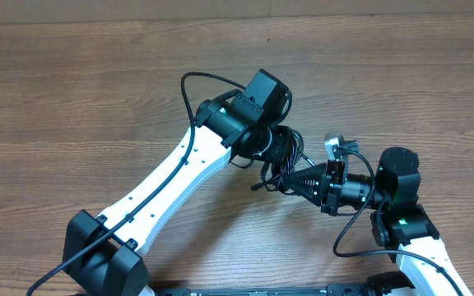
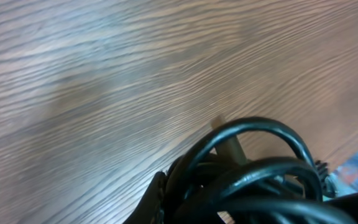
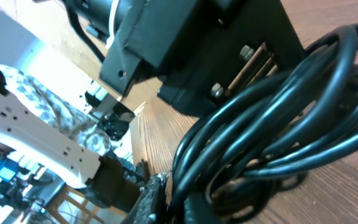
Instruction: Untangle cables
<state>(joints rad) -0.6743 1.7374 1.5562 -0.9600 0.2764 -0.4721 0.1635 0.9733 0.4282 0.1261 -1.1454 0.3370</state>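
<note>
The cables (image 1: 283, 167) form one tangled black bundle near the middle of the table, with a short end poking out to the left. My left gripper (image 1: 276, 148) comes in from the upper left and is shut on the bundle's top. My right gripper (image 1: 301, 182) reaches in from the right and is shut on its lower side. In the left wrist view thick loops of the cables (image 2: 253, 171) fill the jaws beside one dark finger (image 2: 156, 200). The right wrist view shows the cables (image 3: 272, 118) packed against its finger (image 3: 153, 198), with the left gripper's black body (image 3: 185, 50) just behind.
The wooden table (image 1: 81, 99) stretches left and back. The left arm's own black wire (image 1: 189, 92) loops off its wrist. The right arm's wire (image 1: 346, 240) curls beside its base. Past the table edge, a white arm link (image 3: 36, 140) shows in the right wrist view.
</note>
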